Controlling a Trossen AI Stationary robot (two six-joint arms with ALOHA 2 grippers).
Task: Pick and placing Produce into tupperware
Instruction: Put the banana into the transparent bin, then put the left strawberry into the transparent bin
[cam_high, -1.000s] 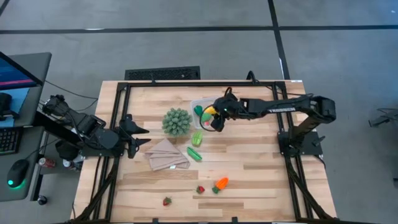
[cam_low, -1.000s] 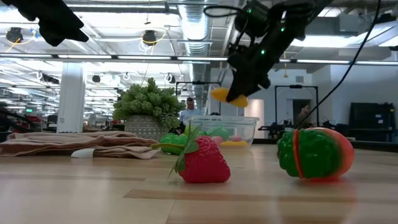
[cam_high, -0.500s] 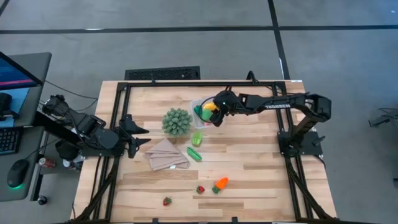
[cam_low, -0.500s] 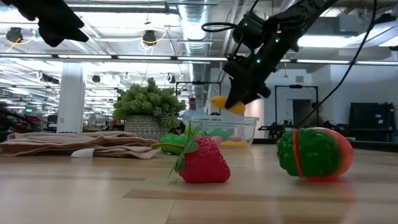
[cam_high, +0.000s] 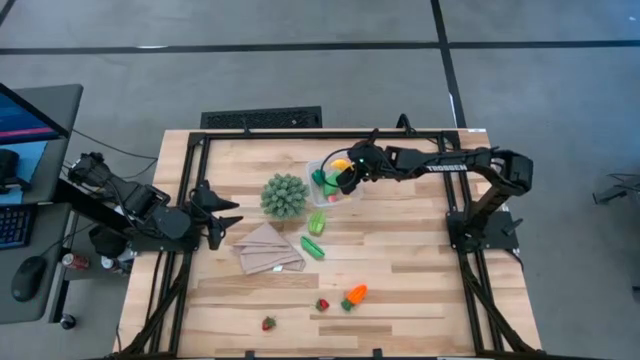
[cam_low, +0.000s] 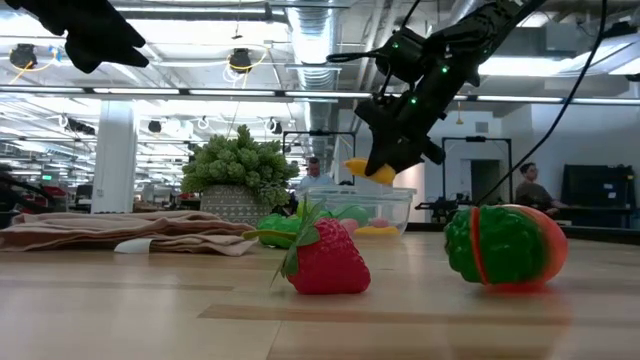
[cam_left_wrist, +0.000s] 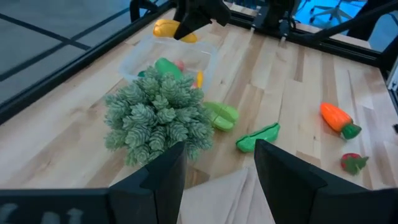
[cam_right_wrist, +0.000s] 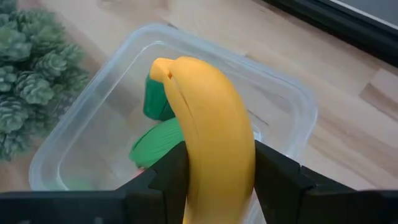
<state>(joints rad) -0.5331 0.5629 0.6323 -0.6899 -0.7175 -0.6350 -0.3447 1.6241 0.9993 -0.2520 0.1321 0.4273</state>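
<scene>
My right gripper (cam_high: 347, 172) is shut on a yellow toy banana (cam_right_wrist: 208, 134) above the clear tupperware (cam_high: 332, 182), which holds green pieces (cam_right_wrist: 158, 140). The banana also shows in the low view (cam_low: 368, 170). On the table lie a light-green piece (cam_high: 317, 221), a green pod (cam_high: 313, 247), an orange carrot (cam_high: 354, 295) and two red strawberries (cam_high: 322, 304) (cam_high: 268, 323). My left gripper (cam_high: 228, 212) is open and empty at the table's left, near the tan cloth (cam_high: 266, 248). My right gripper pinches the banana between its two fingers, which lie across it at its lower part (cam_right_wrist: 214, 180). The banana's free end (cam_right_wrist: 163, 67) sticks out ahead of the fingers. The banana is lifted clear, over the tupperware's opening.
A spiky green ball (cam_high: 284, 195) stands just left of the tupperware. The tan folded cloth lies near the left gripper. A black frame (cam_high: 300, 133) runs around the table's edges. People show in the room beyond the table in the low view.
My right gripper has carried the banana a little toward the table's far edge, still over the tupperware's opening, staying shut on it.
</scene>
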